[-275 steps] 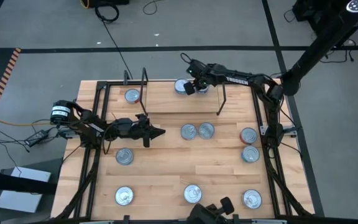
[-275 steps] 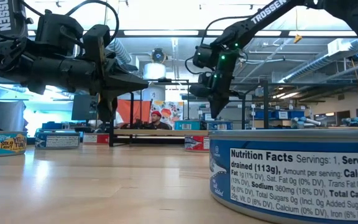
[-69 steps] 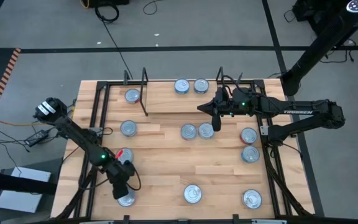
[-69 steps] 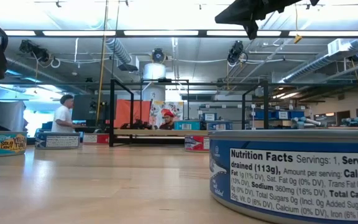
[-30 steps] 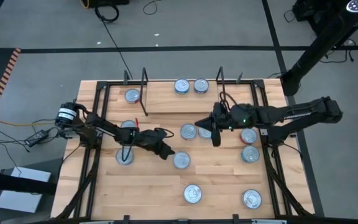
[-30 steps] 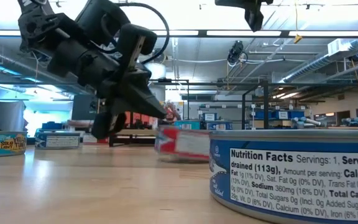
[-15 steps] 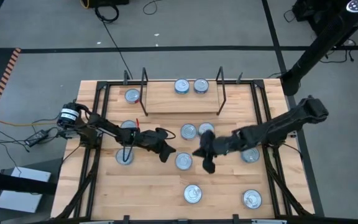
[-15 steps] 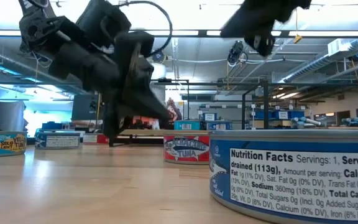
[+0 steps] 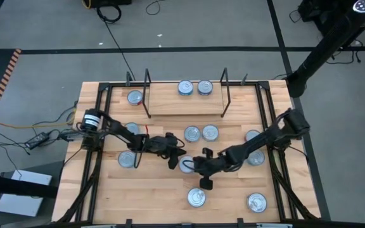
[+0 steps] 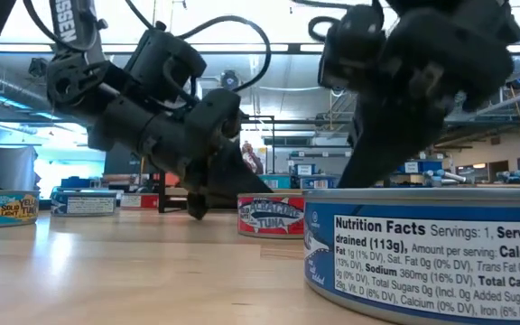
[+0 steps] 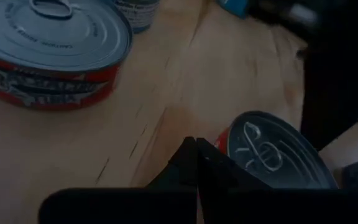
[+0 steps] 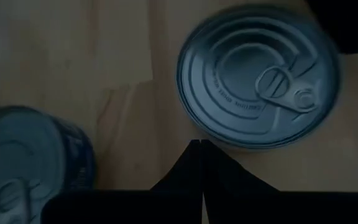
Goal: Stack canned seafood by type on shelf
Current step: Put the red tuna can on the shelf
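A large light-wood tabletop with a black metal frame is being viewed from above, set on a grey floor crossed by dark tape lines; beyond it, a workshop with ceiling lights and ducts is being shown in the low view. A narrow light-wood shelf between two upright black wire end frames is carrying two flat round silver-lidded tins at its far edge. Other shiny ribbed tins are being left scattered over the tabletop. A red-labelled tin near the table's middle is being flanked by both dark grippers: the left gripper and the right gripper, each with fingers pressed together, holding nothing.
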Robot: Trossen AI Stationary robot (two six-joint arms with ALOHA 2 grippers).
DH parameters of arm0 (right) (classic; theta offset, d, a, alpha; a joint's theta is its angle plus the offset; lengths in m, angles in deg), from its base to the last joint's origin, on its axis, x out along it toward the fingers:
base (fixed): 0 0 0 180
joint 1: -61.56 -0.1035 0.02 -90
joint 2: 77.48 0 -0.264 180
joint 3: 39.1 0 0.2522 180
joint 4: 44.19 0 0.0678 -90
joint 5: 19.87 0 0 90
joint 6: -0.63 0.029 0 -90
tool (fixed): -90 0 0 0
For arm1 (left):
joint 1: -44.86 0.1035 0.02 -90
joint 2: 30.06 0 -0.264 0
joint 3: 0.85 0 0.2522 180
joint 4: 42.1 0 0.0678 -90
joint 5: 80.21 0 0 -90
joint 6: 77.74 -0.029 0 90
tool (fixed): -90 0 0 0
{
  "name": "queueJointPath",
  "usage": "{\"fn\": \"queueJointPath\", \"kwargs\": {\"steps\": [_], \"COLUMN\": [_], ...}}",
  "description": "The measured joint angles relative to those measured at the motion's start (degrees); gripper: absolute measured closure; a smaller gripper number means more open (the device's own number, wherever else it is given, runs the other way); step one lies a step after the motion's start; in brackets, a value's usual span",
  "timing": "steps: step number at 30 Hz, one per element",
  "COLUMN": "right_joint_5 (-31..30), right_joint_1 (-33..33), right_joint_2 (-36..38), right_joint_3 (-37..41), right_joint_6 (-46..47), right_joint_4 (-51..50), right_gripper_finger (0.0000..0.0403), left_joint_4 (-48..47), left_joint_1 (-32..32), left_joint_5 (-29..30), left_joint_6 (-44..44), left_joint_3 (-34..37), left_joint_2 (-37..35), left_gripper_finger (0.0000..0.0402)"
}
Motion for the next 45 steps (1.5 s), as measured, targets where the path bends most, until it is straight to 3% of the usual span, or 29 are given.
{"fn": "queueJointPath", "kwargs": {"steps": [9,22,29,45], "right_joint_5": [0.8,-0.8,-2.2,-4.2], "right_joint_1": [0.5,2.5,2.7,4.0], "right_joint_2": [-4.0,0.1,3.5,3.8], "right_joint_3": [-2.0,-2.1,-2.1,-4.4], "right_joint_6": [-0.9,3.9,9.8,21.6], "right_joint_4": [1.0,1.6,2.1,2.9], "right_gripper_finger": [0.0398,0.0397,0.0397,0.0397], "left_joint_4": [2.2,2.1,2.1,2.7], "left_joint_1": [-0.1,-1.7,-1.8,-2.1], "left_joint_5": [0.1,0.8,0.3,-4.3], "left_joint_6": [0.0,0.1,-0.2,-1.6], "left_joint_3": [0.0,0.0,0.0,0.0], "left_joint_2": [1.1,1.2,1.2,1.3], "left_gripper_finger": [0.0401,0.0401,0.0401,0.0401]}}
